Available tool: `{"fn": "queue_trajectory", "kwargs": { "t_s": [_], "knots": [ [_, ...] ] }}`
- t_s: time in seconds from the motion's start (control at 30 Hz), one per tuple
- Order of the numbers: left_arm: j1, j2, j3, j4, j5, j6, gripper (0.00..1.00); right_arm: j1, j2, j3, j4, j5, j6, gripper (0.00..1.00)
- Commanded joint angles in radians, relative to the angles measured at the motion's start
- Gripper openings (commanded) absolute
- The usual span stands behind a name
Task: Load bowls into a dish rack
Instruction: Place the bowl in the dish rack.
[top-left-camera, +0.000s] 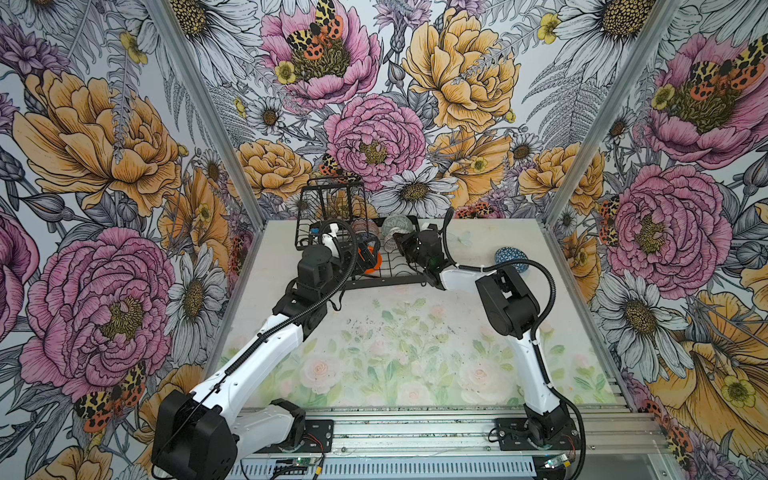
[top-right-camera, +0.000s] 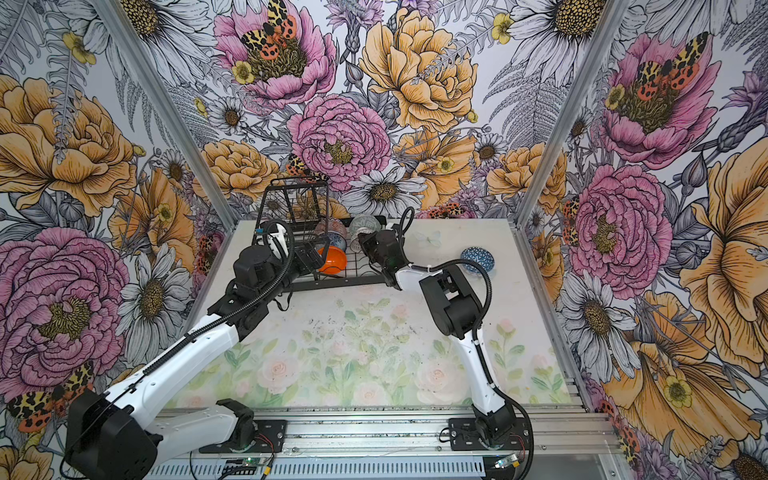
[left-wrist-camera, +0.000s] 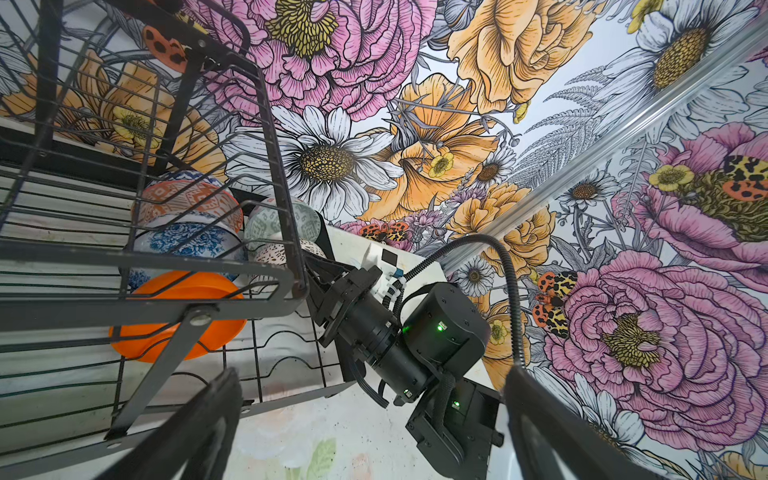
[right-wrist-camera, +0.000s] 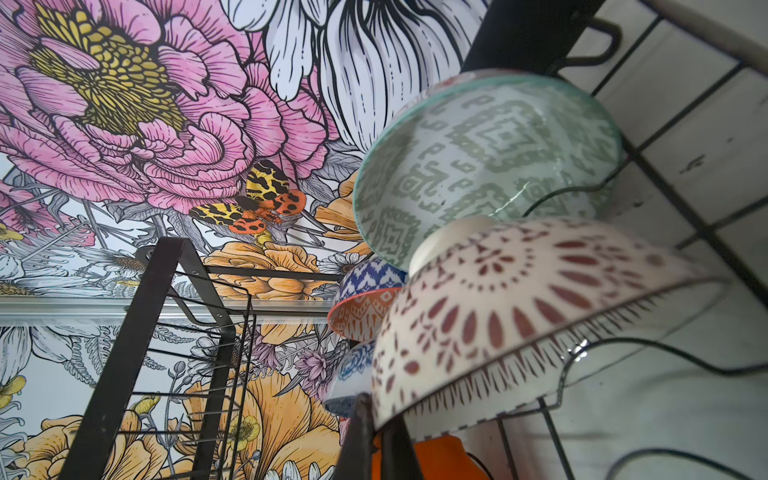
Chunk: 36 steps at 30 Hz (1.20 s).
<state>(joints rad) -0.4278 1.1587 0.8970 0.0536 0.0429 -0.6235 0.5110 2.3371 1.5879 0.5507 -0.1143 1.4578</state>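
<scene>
Both top views are showing dark blue bowl (top-left-camera: 510, 258) sitting alone on table (top-left-camera: 415, 353), well apart from dish rack (top-left-camera: 386, 283); wrist views are missing it. L wrist view is showing L gripper (top-right-camera: 311, 254) fingers (left-wrist-camera: 208, 415) spread wide w/ nothing between, near orange bowl (left-wrist-camera: 220, 332) standing in rack slots beside blue-floral bowl (left-wrist-camera: 187, 241), orange-white bowl (left-wrist-camera: 187, 199) & green-grey bowl (right-wrist-camera: 478, 166). R gripper (top-left-camera: 398, 240) is sitting pinched shut at speckled bowl (right-wrist-camera: 519, 311) in rack; whether it's gripping the rim, can't tell

Left arm (top-left-camera: 266, 345): stretched forward and inward from its base, forearm rising to the wrist. Left end effector (top-right-camera: 309, 254): jaws spread wide. Right arm (top-left-camera: 530, 365): lower link upright, elbow folded, forearm reaching inward. Right end effector (top-left-camera: 400, 243): jaws closed, near the left end effector, not touching.
</scene>
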Motion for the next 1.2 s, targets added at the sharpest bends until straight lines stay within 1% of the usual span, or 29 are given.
{"fn": "queue_trajectory", "kwargs": {
  "t_s": [0.0, 0.13, 0.4, 1.17],
  "knots": [
    [0.01, -0.007, -0.013, 0.018, 0.018, -0.007, 0.99, 0.011, -0.008, 0.004, -0.023, 0.011, 0.02, 0.01],
    [0.009, -0.007, -0.013, 0.018, 0.019, -0.008, 0.99, 0.012, -0.023, 0.006, -0.035, 0.012, 0.02, 0.04],
    [0.01, -0.013, -0.013, 0.021, 0.022, -0.01, 0.99, 0.011, -0.036, 0.034, -0.103, 0.02, 0.012, 0.16],
    [0.009, -0.017, -0.01, 0.015, 0.026, -0.012, 0.99, 0.009, -0.067, 0.057, -0.138, 0.007, 0.003, 0.22]
  ]
}}
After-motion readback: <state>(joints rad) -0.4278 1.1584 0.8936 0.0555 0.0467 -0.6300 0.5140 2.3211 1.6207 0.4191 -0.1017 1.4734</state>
